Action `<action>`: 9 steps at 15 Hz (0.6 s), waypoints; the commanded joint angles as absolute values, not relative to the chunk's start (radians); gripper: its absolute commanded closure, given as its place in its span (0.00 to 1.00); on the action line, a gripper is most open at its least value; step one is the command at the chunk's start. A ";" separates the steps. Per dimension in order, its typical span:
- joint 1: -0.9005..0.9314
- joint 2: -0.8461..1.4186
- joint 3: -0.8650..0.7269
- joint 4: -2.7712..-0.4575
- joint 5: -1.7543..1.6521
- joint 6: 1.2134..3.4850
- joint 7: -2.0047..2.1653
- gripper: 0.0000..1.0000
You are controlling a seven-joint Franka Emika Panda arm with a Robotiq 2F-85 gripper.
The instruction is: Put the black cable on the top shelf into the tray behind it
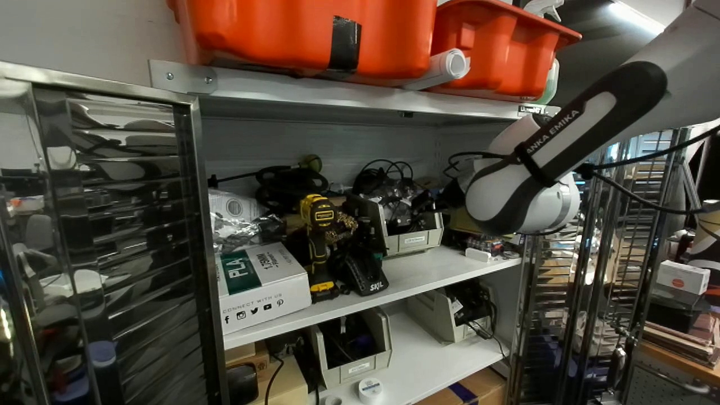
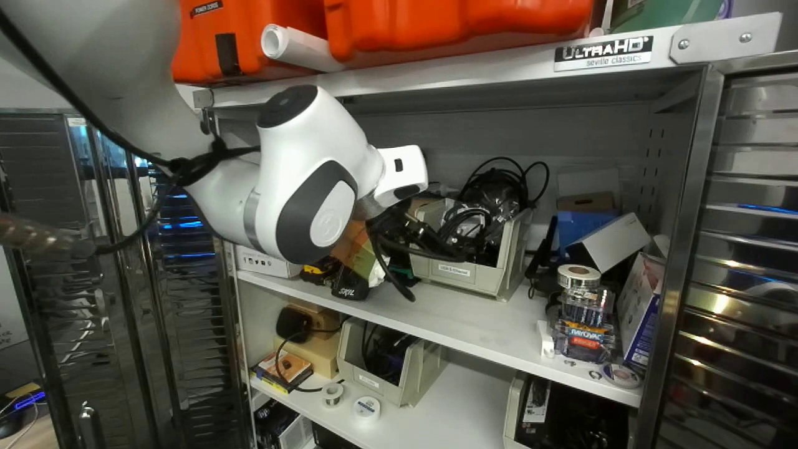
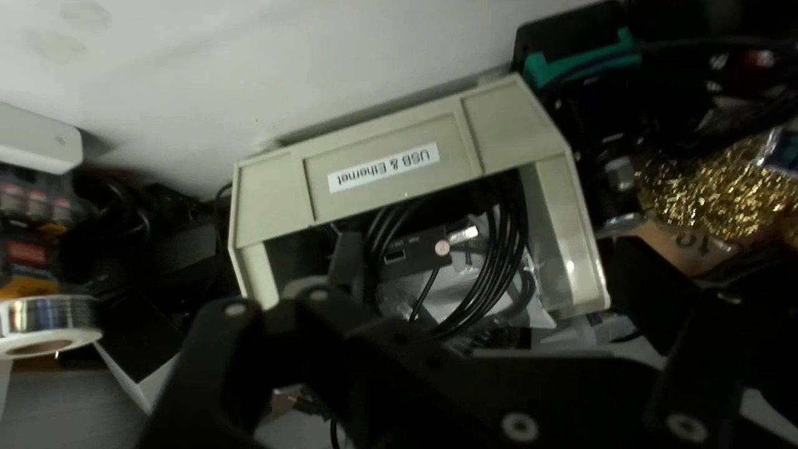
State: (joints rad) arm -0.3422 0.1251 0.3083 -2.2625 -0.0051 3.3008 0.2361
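Observation:
The tray is a pale grey bin labelled "USB & Ethernet", resting on the white middle shelf. Both exterior views show the tray and the shelf board. Inside the tray, a thin black cord wound in a loop, the black cable, lies over clear plastic bags beside a small black USB box. My gripper hangs above the tray, its dark fingers spread wide and nothing gripped. The arm hides the gripper in an exterior view.
Left of the tray stand a yellow drill and a white PLA box. Battery packs and a tape roll sit at the opposite end. Looped black cables rise behind the tray. The upper board carries orange bins.

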 commanded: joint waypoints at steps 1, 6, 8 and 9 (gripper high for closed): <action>-0.475 0.002 0.478 -2.426 -0.012 3.224 0.231 0.00; -0.537 0.000 0.677 -2.411 0.336 2.953 0.006 0.00; -0.550 -0.061 0.675 -2.408 0.511 2.786 -0.132 0.00; -0.550 -0.106 0.653 -2.415 0.593 2.709 -0.193 0.00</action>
